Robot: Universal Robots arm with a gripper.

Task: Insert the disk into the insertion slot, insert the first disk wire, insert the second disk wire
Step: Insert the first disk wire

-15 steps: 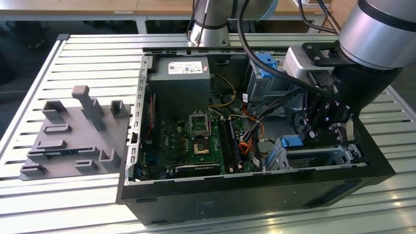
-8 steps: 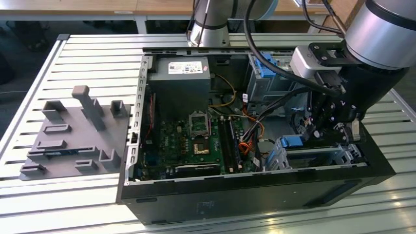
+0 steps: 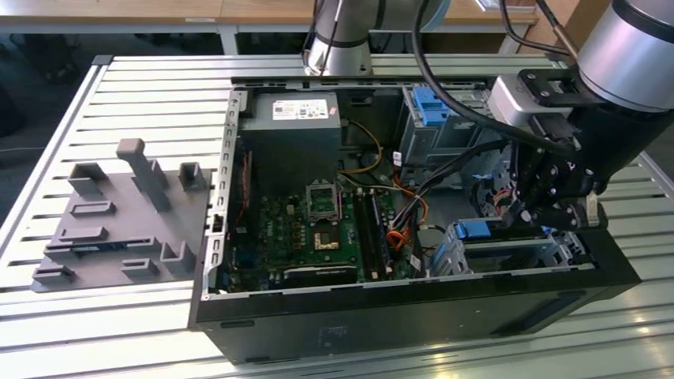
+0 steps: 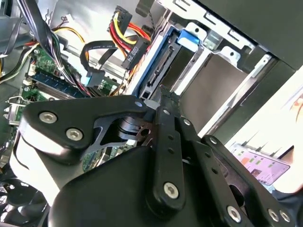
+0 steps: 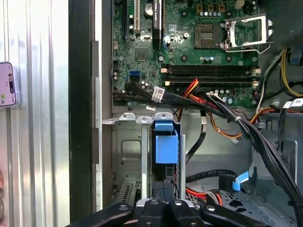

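On the slatted desk (image 3: 137,87): an open computer case (image 3: 421,316) lies on its side, with a grey pegged fixture (image 3: 116,213) beside it toward the exterior view's left.
Arm (image 3: 632,47): it reaches down into the case's corner at the exterior view's right.
Motherboard (image 3: 327,221): it lies exposed across the middle of the case.
Insertion slot (image 3: 516,257): the perforated metal cage sits just beside the motherboard, and its wall (image 5: 128,151) shows in the first wrist view.
Disk (image 5: 165,146): it sits inside the cage, seen edge-on, with its blue carrier end (image 3: 476,230) toward the motherboard.
Hand (image 5: 164,189): it is down at the disk's near end. It is clenched shut, not gripping the disk.
Red-and-yellow wire bundle (image 4: 125,28): it hangs loose beside the cage, and its black plug looks unconnected.
Black cable with a blue plug (image 4: 92,78): it also hangs free, near the motherboard.
Step in hand: it appears to be seating the disk, which looks largely home. Neither wire appears to be attached yet.
Doing it well: the carrier should stay square to the cage walls. The push should run straight along the slot. The loose cables should stay clear of the cage so nothing is pinched. Pressure should ease once the blue end meets the cage's lip.
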